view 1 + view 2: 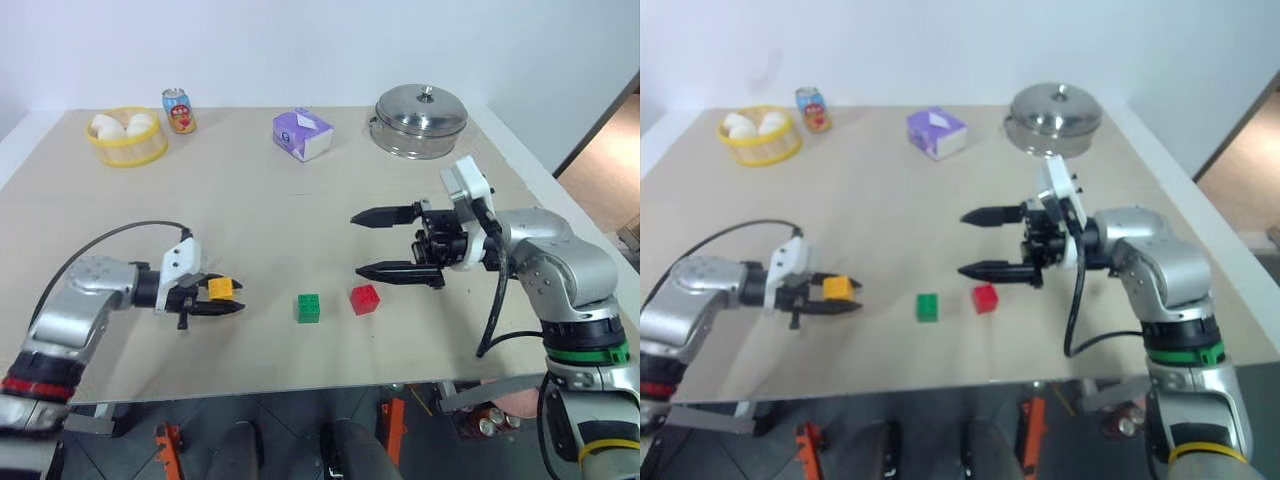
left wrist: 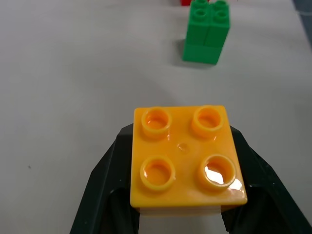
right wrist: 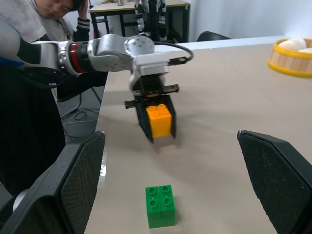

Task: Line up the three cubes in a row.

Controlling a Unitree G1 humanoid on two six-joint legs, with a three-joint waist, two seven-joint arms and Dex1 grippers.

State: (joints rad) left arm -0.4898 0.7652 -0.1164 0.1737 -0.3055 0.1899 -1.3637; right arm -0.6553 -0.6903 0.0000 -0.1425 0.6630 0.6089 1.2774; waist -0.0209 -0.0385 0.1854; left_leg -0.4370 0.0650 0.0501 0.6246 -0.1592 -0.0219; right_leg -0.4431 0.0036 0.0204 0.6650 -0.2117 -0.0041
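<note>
Where cubes lie, table point(image 1: 300, 200) bare.

No wording or number can be read; the soda can point(image 1: 179, 110) carries a picture whose print is illegible.

Beige worktop point(image 1: 300, 200) w/ white edge vs plain white wall point(image 1: 300, 50), wood floor point(image 1: 610, 160) at right, desk point(image 3: 141, 7) & seated person point(image 3: 34, 19) in bkgd.
</note>
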